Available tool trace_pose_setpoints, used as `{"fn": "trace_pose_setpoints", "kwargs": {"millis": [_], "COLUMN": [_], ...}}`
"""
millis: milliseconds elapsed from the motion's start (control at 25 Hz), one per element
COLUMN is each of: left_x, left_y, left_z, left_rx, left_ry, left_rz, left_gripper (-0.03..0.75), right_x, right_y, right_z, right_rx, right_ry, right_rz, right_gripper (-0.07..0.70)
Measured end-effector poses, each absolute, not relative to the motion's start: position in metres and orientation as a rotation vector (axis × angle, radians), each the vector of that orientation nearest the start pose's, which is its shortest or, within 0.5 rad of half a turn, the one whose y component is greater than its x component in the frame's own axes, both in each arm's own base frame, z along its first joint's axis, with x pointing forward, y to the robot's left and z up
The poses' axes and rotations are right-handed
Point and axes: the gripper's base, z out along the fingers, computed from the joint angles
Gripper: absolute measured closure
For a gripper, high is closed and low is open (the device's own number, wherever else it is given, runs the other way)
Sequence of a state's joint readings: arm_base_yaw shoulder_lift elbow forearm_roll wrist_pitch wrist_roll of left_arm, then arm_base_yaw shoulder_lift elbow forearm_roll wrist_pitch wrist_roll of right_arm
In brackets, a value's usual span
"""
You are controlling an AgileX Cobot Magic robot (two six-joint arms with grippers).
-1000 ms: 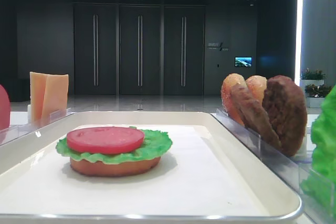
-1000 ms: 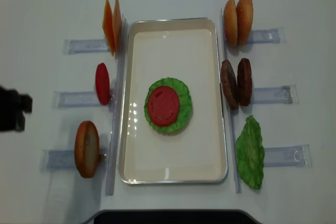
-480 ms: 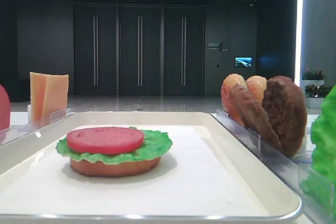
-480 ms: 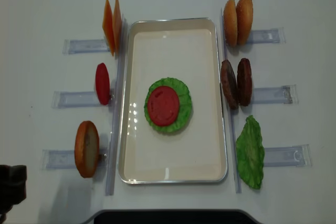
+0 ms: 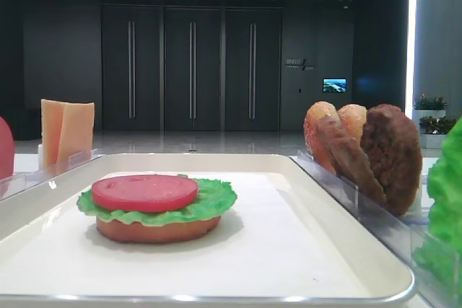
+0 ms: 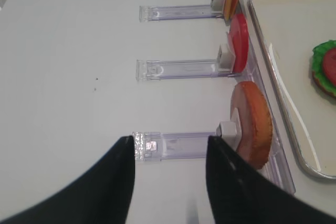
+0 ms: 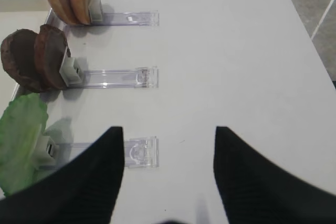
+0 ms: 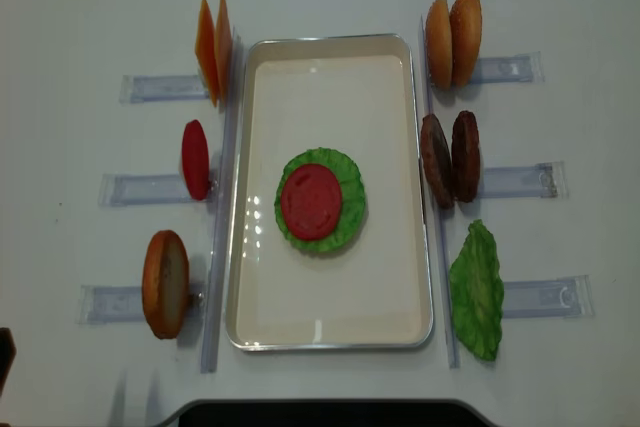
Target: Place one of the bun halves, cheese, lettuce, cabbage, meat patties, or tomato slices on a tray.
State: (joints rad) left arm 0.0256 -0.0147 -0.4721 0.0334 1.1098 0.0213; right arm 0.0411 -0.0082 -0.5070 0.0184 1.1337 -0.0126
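The cream tray (image 8: 330, 47) holds a stack: a bun half (image 5: 159, 230), lettuce (image 8: 350, 209) on it, and a tomato slice (image 8: 311, 201) on top. To its left, cheese (image 8: 214, 47), a tomato slice (image 8: 195, 159) and a bun half (image 8: 165, 283) stand upright. To its right stand two bun halves (image 8: 453, 39), two meat patties (image 8: 450, 159) and lettuce (image 8: 477, 290). My left gripper (image 6: 169, 140) is open and empty above the table, left of the near bun half (image 6: 254, 124). My right gripper (image 7: 168, 128) is open and empty, right of the lettuce (image 7: 21, 140). No cabbage shows.
Clear plastic racks (image 8: 150, 188) (image 8: 520, 182) stick out from both long sides of the tray and hold the pieces on edge. A dark strip (image 8: 330, 413) runs along the table's near edge. White table top lies beyond the racks' outer ends.
In the overhead view the left arm has drawn back from the middle left edge to the bottom left corner, and only a sliver of it shows now. The food has not moved.
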Motion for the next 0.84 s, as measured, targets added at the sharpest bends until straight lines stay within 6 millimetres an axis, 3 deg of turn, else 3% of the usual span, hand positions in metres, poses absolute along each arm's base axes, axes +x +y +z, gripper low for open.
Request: {"fn": "trace_pose_setpoints", "kwargs": {"millis": [840], "left_x": [-0.0062], "left_y": [0.0023], "left_z": [0.2656], "left_rx": [-0.003], "left_ry": [2.107], "left_rz": [0.067], "left_gripper": [0.545], "right_x": [-0.0102], "right_y": [0.0011], "right_z": [0.2733], "right_rx": [-0.058], "right_ry": [2.101], "right_rz": [0.039], "right_gripper": [0.261]}}
